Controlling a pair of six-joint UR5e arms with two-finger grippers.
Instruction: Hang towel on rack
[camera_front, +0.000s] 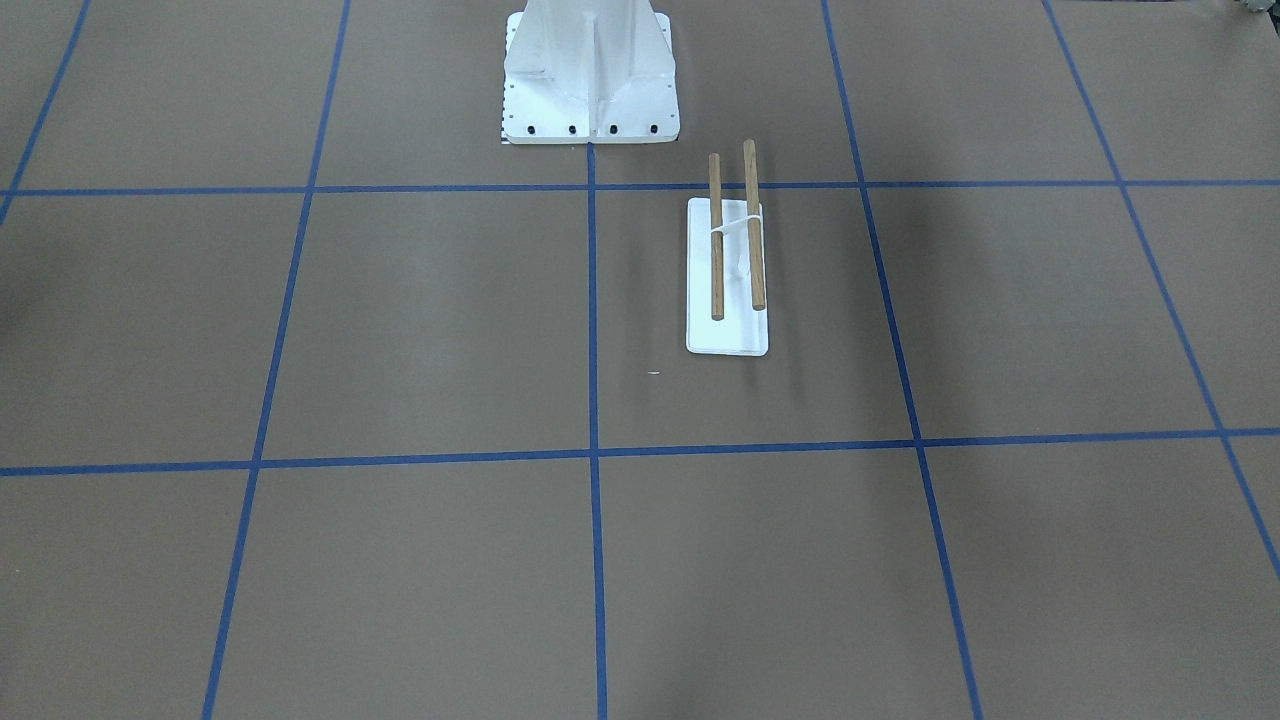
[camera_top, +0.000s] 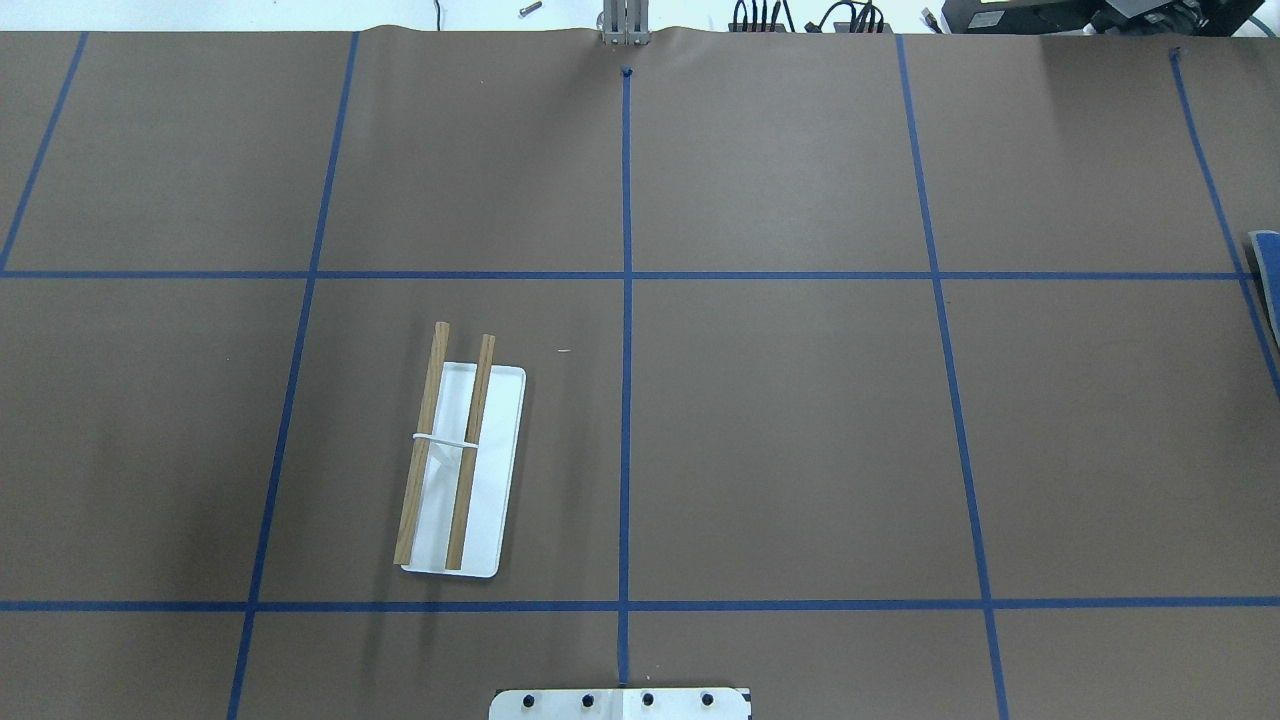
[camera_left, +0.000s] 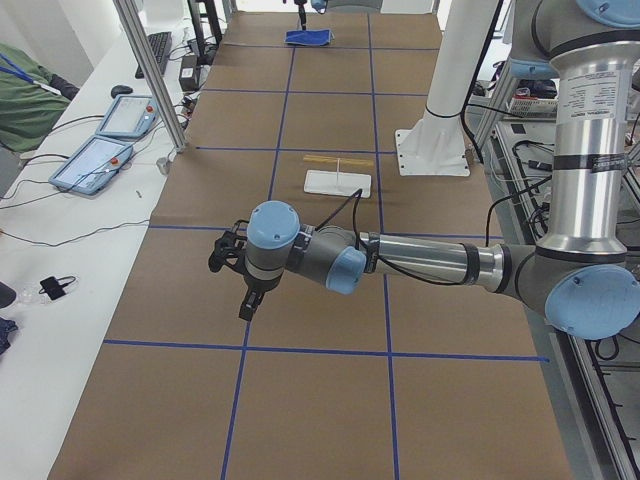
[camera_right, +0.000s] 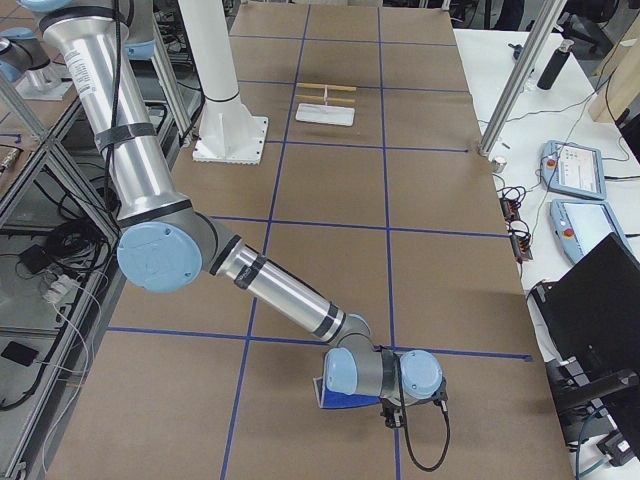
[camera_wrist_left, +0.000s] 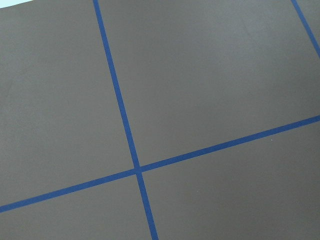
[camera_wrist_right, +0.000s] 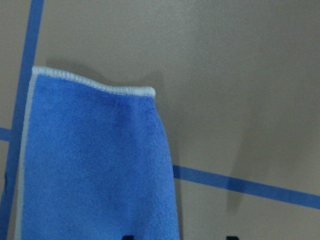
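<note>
At the robot's far left, the left gripper (camera_left: 240, 285) hangs over bare brown bench (camera_top: 800, 450) beyond the rack. It appears only in the side view, so I cannot tell how its fingers stand. The rack (camera_top: 470, 452) stands left of the centre tape line (camera_top: 626, 400). Its two wooden dowels run side by side above the white base plate (camera_top: 497, 470), with nothing draped on them. The white pedestal (camera_top: 620, 703) sits at the near middle edge. Far to the right, well apart from the rack, the towel (camera_wrist_right: 95, 165) lies flat on the bench, one pale-trimmed corner in the wrist view. The right gripper (camera_wrist_right: 179, 236) hovers just above it, and its dark fingertips (camera_wrist_right: 128, 236) peek in spread wide, gripping nothing.
</note>
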